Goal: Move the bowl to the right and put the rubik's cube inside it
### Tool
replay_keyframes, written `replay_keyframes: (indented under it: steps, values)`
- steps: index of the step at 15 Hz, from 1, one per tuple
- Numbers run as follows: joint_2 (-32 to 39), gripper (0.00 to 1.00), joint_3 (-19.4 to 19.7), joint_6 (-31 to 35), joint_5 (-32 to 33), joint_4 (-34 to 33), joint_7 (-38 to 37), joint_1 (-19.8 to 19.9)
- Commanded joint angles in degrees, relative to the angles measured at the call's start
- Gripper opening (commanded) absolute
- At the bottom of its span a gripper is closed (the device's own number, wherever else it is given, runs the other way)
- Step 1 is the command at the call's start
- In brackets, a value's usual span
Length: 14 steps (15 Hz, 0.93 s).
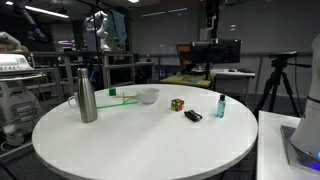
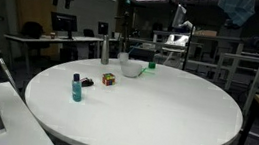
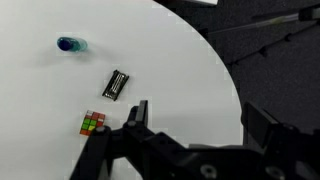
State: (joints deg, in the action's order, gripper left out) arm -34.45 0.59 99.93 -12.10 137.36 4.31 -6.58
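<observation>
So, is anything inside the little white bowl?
Nothing pokes above the rim of the small white round bowl. Its bottom is hidden by its own wall in both exterior views. The tiny multicoloured rubik's cube sits on the white round table, apart from it, not inside.

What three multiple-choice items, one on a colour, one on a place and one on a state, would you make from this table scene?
1. The bowl is: A red; B white; C black.
2. Between the rubik's cube and the teal bottle lies: A the bowl; B nothing; C a flat black object.
3. The gripper is: A open, holding nothing; B shut on the rubik's cube; C shut on the bowl.

Answers:
1 B: it shows white in both exterior views.
2 C: the wrist view shows it in the gap between them.
3 A: its jaws stand wide apart, with nothing between them.
</observation>
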Motion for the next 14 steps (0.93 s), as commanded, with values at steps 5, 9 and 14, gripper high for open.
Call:
replay_keyframes:
  steps: [5, 9, 14]
  values:
    - [14.6, 1.0, -1.3, 14.2, 2.0, -2.9, 0.6, 1.3]
    - [23.7, 1.0, -1.7, 18.6, 5.6, -6.8, -0.9, 2.1]
    - [33.6, 1.0, -1.7, 17.9, 11.0, -15.5, -2.8, 2.7]
